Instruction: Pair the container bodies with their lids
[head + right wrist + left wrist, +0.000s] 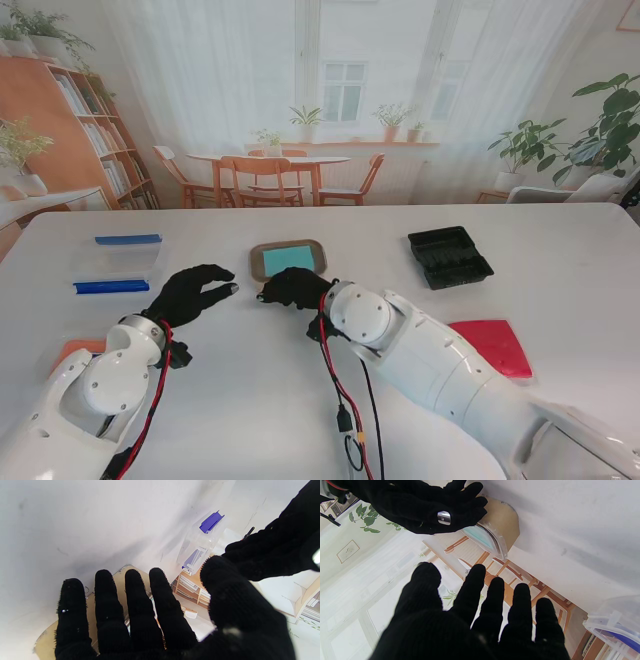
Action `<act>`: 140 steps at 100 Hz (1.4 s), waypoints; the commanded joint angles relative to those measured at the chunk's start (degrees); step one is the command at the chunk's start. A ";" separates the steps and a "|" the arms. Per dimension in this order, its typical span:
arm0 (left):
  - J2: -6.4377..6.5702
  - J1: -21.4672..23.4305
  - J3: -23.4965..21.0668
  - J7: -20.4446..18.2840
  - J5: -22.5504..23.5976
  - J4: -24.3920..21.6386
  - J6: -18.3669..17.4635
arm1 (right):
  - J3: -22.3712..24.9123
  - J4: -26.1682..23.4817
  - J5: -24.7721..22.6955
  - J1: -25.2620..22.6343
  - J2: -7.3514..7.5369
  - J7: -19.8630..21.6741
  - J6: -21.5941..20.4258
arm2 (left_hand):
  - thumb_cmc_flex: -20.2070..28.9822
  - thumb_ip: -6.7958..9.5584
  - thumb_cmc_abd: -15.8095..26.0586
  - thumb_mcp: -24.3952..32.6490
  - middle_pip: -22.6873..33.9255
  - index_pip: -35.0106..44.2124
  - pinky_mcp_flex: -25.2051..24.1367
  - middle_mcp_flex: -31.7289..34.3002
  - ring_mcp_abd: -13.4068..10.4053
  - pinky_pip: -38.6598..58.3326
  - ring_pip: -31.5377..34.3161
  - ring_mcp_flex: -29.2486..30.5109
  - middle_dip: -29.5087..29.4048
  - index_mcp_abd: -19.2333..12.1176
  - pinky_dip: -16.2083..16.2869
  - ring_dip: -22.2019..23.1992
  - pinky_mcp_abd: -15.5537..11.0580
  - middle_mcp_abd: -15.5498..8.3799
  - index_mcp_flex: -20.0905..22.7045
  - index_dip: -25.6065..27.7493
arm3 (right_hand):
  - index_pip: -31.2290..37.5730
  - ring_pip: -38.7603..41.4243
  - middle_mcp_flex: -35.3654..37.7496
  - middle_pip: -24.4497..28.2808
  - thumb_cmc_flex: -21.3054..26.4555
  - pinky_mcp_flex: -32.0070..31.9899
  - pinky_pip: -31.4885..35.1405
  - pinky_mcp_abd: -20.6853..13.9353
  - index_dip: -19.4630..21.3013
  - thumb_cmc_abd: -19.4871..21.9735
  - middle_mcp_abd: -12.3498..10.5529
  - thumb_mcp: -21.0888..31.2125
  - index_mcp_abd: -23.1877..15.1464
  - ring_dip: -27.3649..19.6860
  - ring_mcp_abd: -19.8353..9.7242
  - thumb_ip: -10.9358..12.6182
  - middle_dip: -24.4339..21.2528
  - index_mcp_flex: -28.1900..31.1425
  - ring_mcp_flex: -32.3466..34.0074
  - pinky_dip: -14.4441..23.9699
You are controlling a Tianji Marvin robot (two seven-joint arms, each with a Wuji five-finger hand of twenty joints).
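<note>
A tan container with a teal centre (288, 259) lies flat in the middle of the table; it shows as the tan container (500, 527) and tan container (50, 640) in the wrist views. My right hand (293, 288) hovers at its near edge, fingers spread, holding nothing. My left hand (190, 293) hangs open just left of it, thumb and fingers apart. A clear box with blue clips (117, 264) sits at the left, also seen as the clear box (200, 545). A black tray (449, 256) lies at the right, a red lid (492, 346) nearer to me.
An orange piece (78, 349) peeks out beside my left arm. Red and black cables (345, 410) trail along my right arm. The table's far edge (330, 208) runs in front of a room backdrop.
</note>
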 commanded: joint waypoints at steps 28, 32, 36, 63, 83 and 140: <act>-0.02 -0.62 0.76 -0.60 -0.52 0.56 0.39 | 0.18 9.55 1.73 4.26 -3.75 -0.78 -4.19 | -0.98 -1.09 1.21 -1.21 -0.82 -1.45 -0.97 -1.26 -1.72 -2.31 -1.79 -1.84 -0.70 -1.03 0.79 -0.48 -0.95 -1.33 -1.04 -0.61 | -0.85 -2.64 -3.91 -0.17 -1.76 -3.17 -3.89 -6.83 -1.37 1.40 -3.28 -0.04 -2.50 -1.44 -4.11 0.61 -1.73 -3.46 -3.64 -2.78; -0.03 -0.68 0.83 -0.60 -0.55 0.59 0.44 | 0.06 10.79 1.73 4.82 -4.26 -0.81 -4.55 | -1.01 -1.09 1.25 -1.21 -0.83 -1.46 -0.96 -1.32 -1.77 -2.32 -1.81 -1.89 -0.70 -1.09 0.81 -0.49 -0.93 -1.34 -1.06 -0.61 | -1.27 -3.02 -4.80 -0.36 -1.85 -3.73 -4.26 -7.47 -1.56 1.51 -3.80 -0.06 -2.84 -1.58 -4.73 0.61 -1.83 -4.30 -4.37 -2.96; -0.03 -0.73 0.87 -0.62 -0.57 0.61 0.44 | 0.00 12.14 1.88 5.36 -4.85 -0.82 -4.85 | -1.00 -1.09 1.26 -1.20 -0.83 -1.48 -0.97 -1.32 -1.78 -2.35 -1.83 -1.91 -0.70 -1.04 0.83 -0.50 -0.97 -1.39 -1.13 -0.62 | -1.66 -3.42 -5.77 -0.51 -1.79 -4.52 -4.77 -7.95 -1.73 1.55 -4.42 -0.05 -3.12 -1.72 -5.38 0.63 -1.90 -5.01 -5.20 -3.17; -0.04 -0.97 1.01 -0.58 -0.51 0.78 0.54 | -0.55 21.95 1.17 9.73 -8.89 -0.12 -7.28 | -1.02 -1.08 1.26 -1.19 -0.87 -1.52 -1.01 -1.43 -1.78 -2.49 -1.89 -1.99 -0.73 -1.02 0.96 -0.52 -0.95 -1.33 -1.29 -0.66 | -2.93 -4.61 -9.07 -0.17 -2.26 -6.21 -6.14 -10.67 -2.43 2.09 -6.41 -0.26 -4.50 -2.13 -8.27 0.58 -2.08 -7.27 -7.25 -3.34; -0.05 -0.98 1.10 -0.58 -0.51 0.74 0.88 | 0.30 30.59 -0.39 12.84 -12.70 0.35 -9.96 | -1.11 -1.09 1.18 -1.22 -0.86 -1.53 -0.99 -1.45 -1.80 -2.55 -1.94 -1.98 -0.72 -1.05 1.06 -0.54 -0.99 -1.43 -1.35 -0.68 | -3.41 -4.93 -10.99 0.24 -2.22 -6.83 -6.67 -11.94 -2.74 2.16 -7.67 -0.19 -5.33 -2.22 -9.28 0.62 -2.24 -8.57 -8.16 -3.13; 0.00 -0.88 0.73 -0.87 -0.60 0.60 0.85 | 3.60 40.39 -4.23 16.54 -17.52 2.40 -12.24 | -1.27 -1.08 1.16 -1.22 -0.96 -1.53 -1.01 -1.70 -1.94 -2.84 -2.15 -2.13 -0.77 -1.23 1.31 -0.61 -0.96 -1.47 -1.59 -0.75 | -3.62 -4.30 -15.16 1.97 -2.56 -5.91 -5.39 -11.42 -3.42 2.12 -10.53 -0.11 -7.89 -1.86 -9.48 0.68 -2.78 -11.34 -8.28 -1.86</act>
